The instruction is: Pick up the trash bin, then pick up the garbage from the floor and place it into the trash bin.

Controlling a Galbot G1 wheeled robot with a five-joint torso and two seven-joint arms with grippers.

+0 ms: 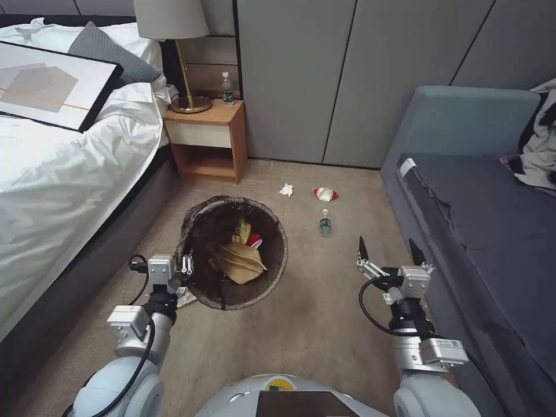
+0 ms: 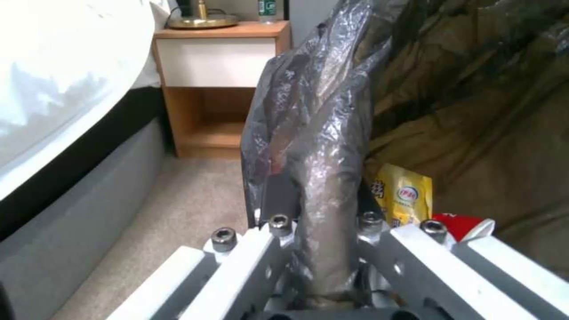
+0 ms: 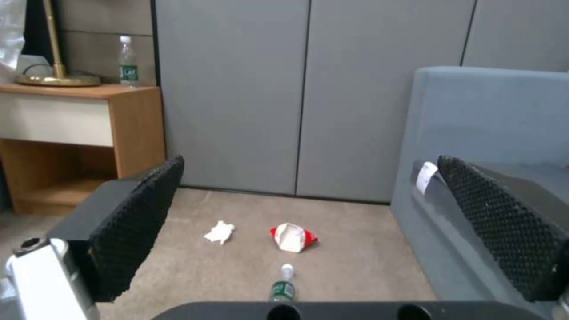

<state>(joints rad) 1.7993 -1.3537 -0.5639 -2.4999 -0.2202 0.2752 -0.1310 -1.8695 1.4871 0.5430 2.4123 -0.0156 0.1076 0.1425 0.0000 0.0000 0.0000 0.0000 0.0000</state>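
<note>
A: Currently the left hand (image 1: 186, 267) is clamped on the trash bin (image 1: 234, 252), pinching the bagged rim at its 9 o'clock.
B: Contents?
A: Brown paper bag (image 1: 237, 262), yellow wrapper (image 1: 241, 231), red cup (image 1: 255, 241) inside.
B: Right side?
A: Right hand (image 1: 389, 251) spread wide, holding nothing, above carpet beside the sofa (image 1: 463, 191).
B: Floor litter?
A: Bottle (image 1: 325, 223) at the bin's 3 o'clock; tissue (image 1: 286, 189) and crushed cup (image 1: 325, 194) at its 1 o'clock, all apart.

Trash bin (image 1: 231, 255), dark-bag lined, hung upright above carpet, holding brown paper bag (image 1: 237, 262) and yellow wrapper (image 1: 242, 230). Tissue (image 1: 286, 189), crushed red-white cup (image 1: 325, 194) and bottle (image 1: 325, 223) lay beyond it.
</note>
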